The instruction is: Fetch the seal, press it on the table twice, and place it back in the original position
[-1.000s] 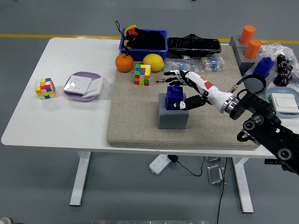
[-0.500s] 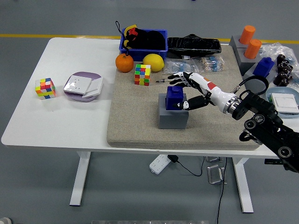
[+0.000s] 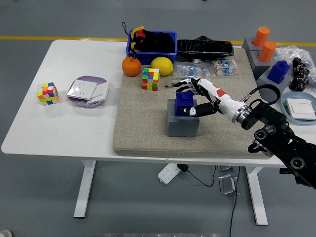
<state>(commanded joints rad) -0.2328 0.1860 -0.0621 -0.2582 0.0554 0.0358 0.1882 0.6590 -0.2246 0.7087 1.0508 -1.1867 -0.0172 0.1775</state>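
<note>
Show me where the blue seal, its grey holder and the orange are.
blue seal (image 3: 184, 102), head view, its front face.
grey holder (image 3: 182, 126), head view, its front side.
orange (image 3: 131, 66), head view, its middle.

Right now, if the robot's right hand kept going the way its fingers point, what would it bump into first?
The right hand points left, and the blue seal on the gray holder is right at its fingertips, so it would probably meet that first. Depth is hard to judge here.

Orange (image 3: 131, 66); lemon (image 3: 161, 65); two cubes (image 3: 150, 79); bin (image 3: 151, 43).
</note>
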